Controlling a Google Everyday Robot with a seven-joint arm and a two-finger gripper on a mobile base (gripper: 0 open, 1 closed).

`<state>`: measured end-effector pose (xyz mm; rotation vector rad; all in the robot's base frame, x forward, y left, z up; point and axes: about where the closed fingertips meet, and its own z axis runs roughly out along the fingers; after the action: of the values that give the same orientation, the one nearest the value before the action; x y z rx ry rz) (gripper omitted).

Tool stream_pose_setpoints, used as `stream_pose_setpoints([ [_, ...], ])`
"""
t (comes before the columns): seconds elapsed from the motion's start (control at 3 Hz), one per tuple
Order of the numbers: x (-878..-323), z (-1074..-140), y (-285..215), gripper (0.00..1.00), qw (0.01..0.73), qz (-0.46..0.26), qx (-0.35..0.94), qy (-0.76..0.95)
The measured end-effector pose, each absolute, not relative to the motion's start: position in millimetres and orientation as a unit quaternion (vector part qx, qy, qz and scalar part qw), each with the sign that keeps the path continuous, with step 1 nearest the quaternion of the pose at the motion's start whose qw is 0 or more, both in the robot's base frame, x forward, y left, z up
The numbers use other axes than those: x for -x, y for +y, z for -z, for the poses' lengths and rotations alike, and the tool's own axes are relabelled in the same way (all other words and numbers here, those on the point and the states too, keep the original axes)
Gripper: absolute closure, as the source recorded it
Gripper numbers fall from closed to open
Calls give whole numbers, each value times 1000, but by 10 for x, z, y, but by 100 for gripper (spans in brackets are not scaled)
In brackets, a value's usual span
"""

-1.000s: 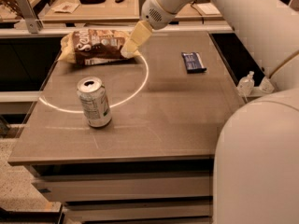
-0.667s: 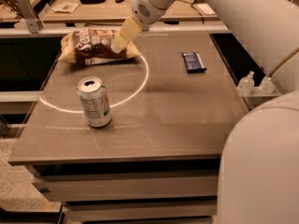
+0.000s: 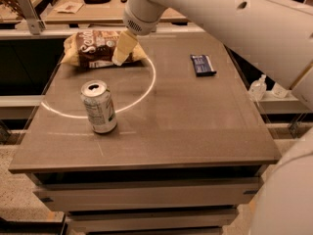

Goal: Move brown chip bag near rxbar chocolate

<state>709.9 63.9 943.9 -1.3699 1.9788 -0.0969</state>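
– Gripper (image 3: 119, 58) first: where is it?

– Low over the far left part of the table (image 3: 195, 126), slanting down and to the picture's left. Its tan tip sits on or just over the right end of the bag (image 3: 90, 50).

– Open or closed? Has it got hold of the bag?

– I cannot tell. It shows as one tan shape against the bag's wrapper, and no gap shows. Whether it touches the bag or hangs just above it, I cannot tell either.

– And behind it?

– A white round wrist, then the thick white arm (image 3: 230, 18), which runs up and out to the picture's right and crosses only the right part of the top of the view. More of the white body fills the lower right corner.

– How does the bag lie?

– Flat on the table near the far left corner, long side across the view. It is dark brown with tan-yellow ends and white lettering, and it looks puffed and crinkled.

– The bar?

– The bar (image 3: 202, 64) lies flat toward the far right of the table, dark blue, small next to the bag. It is well apart from the bag and from the gripper.

– Anything else on the table?

– A silver can (image 3: 99, 106) stands upright nearer the camera, on the left half, with its top opened. A thin bright ring (image 3: 148, 84) curves across the table top. Its near arc passes by the can, and its far side reaches up beside the bag's right end.
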Motion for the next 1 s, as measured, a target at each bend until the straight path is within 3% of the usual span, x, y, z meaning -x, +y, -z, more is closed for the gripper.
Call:
stream_pose_setpoints([
  [0.67,-7188,-9293,508,0,346,134,528,764],
  [1.0,-7332,-9281,478,0,350,109,508,780],
])
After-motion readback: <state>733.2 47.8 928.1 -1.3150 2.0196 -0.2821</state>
